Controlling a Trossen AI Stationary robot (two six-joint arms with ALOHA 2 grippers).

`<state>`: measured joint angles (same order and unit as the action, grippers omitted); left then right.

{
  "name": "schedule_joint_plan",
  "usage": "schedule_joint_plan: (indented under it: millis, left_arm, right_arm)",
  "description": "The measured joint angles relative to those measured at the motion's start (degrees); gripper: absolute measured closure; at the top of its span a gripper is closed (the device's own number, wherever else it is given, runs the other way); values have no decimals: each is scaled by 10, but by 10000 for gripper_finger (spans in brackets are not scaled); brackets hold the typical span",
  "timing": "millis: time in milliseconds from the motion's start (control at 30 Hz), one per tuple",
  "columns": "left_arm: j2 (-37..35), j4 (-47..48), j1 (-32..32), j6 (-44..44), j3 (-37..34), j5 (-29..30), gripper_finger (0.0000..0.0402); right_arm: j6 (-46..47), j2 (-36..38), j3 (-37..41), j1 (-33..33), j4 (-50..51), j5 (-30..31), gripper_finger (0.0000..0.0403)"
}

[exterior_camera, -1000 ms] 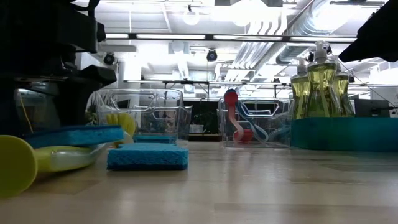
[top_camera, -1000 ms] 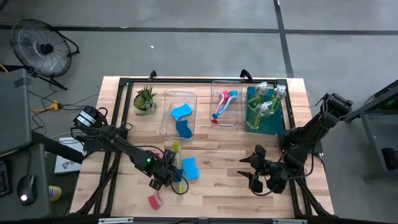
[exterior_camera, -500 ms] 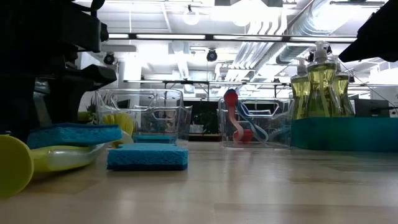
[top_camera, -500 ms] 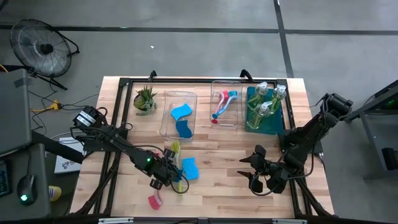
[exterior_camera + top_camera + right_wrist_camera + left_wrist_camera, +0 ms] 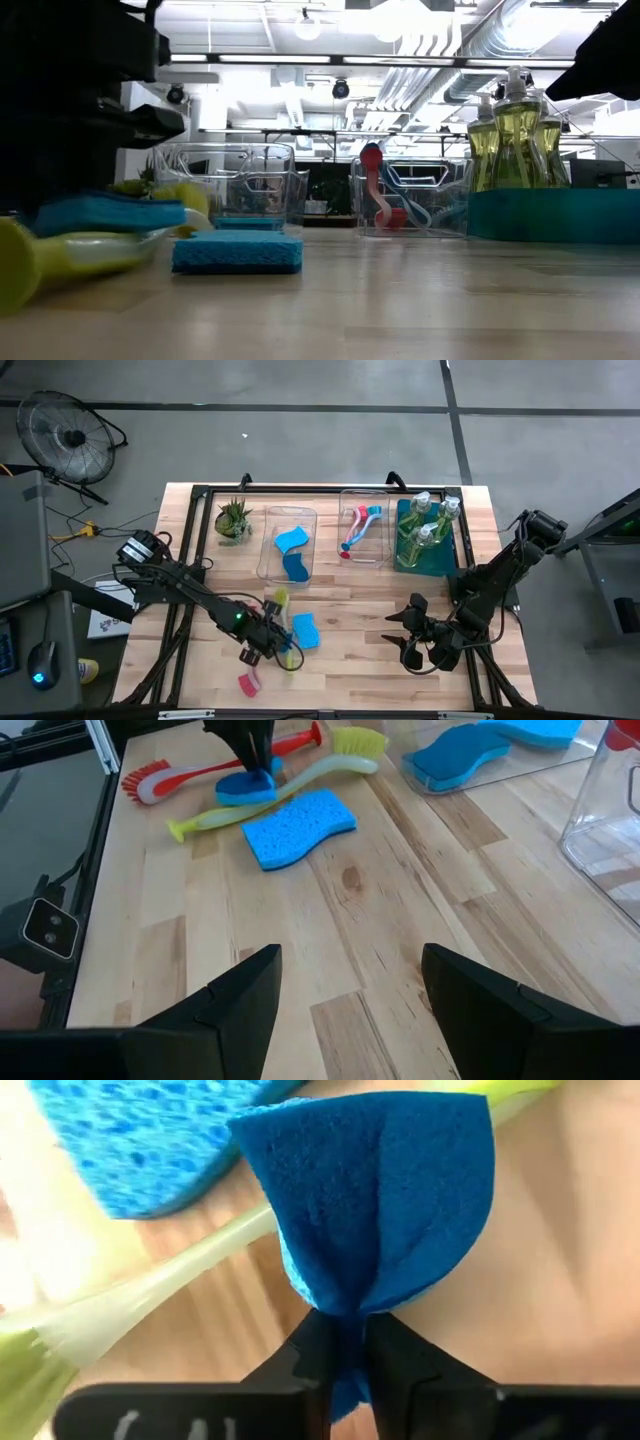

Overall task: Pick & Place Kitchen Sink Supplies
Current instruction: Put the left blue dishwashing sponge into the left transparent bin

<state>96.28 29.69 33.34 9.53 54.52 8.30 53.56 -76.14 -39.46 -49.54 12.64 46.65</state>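
Note:
My left gripper is down at the near left of the table, shut on a blue sponge that lies across the handle of a yellow-green dish brush. A second blue sponge lies flat on the table just to the right. A red brush lies nearer the front edge. My right gripper waits open, low over the near right of the table, with nothing between its fingers. My left gripper pinches the blue sponge between its two fingers, which squeeze it to a thin waist. The fingers come from above, pointing down. The sponge bulges out beyond them and lies on the yellow-green brush's handle.
At the back stand a clear bin with two blue sponges, a clear bin with red and teal brushes, and a teal bin with soap bottles. A small spiky plant stands at the far left.
My left gripper has shut on the blue sponge lying over the yellow-green brush, squeezing it in between the fingers. The sponge has stayed on the brush handle. My right arm has kept still.

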Motion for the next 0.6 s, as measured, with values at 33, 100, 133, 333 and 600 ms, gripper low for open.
schedule_joint_plan:
  millis: [33,100,133,333,600]
  left_arm:
    - [-1,1,0,0,0,-6,370]
    - [-5,4,1,0,0,-19,372]
    - [-8,13,1,0,3,-25,373]
    - [-10,77,1,-15,55,-24,374]
    - [-10,140,1,-52,127,-4,375]
  right_arm:
    - [0,0,0,0,0,0,167]
    - [0,0,0,0,0,0,167]
    - [0,0,0,0,0,0,167]
    - [2,0,0,0,0,0,167]
    - [2,0,0,0,1,0,167]
